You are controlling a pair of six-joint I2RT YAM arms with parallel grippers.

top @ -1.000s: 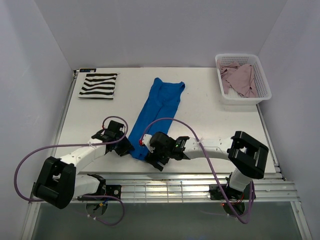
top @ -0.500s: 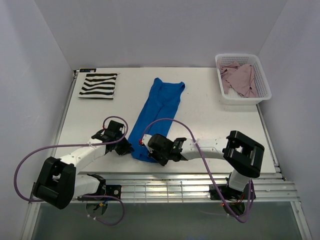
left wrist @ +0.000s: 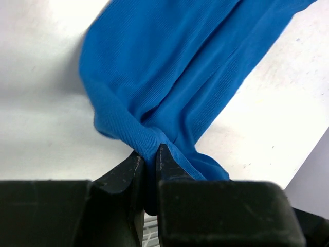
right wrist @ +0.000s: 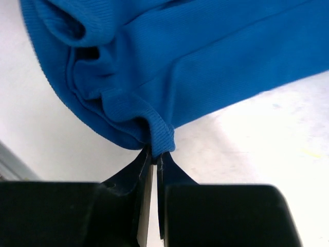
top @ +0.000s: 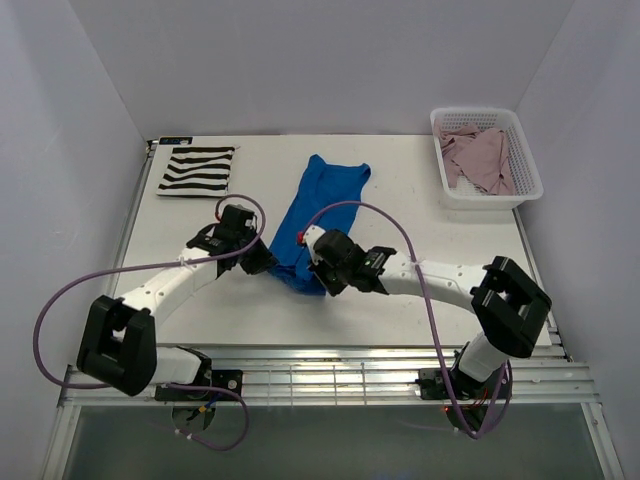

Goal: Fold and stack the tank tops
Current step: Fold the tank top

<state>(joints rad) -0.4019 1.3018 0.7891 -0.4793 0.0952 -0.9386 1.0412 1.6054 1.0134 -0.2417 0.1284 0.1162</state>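
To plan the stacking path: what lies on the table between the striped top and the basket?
The far end of the blue top, in the top view; otherwise bare table.

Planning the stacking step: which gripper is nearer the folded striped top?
Left. The left gripper grips the blue top diagonally below the striped top; the right gripper holds it farther right.

You are not getting any text, label, brand, number or sign that can be read in any of the three views. A small dark strip (top: 176,140) is lying at the far left corner of the table (top: 420,215), and anything it is carrying is too small to make out.
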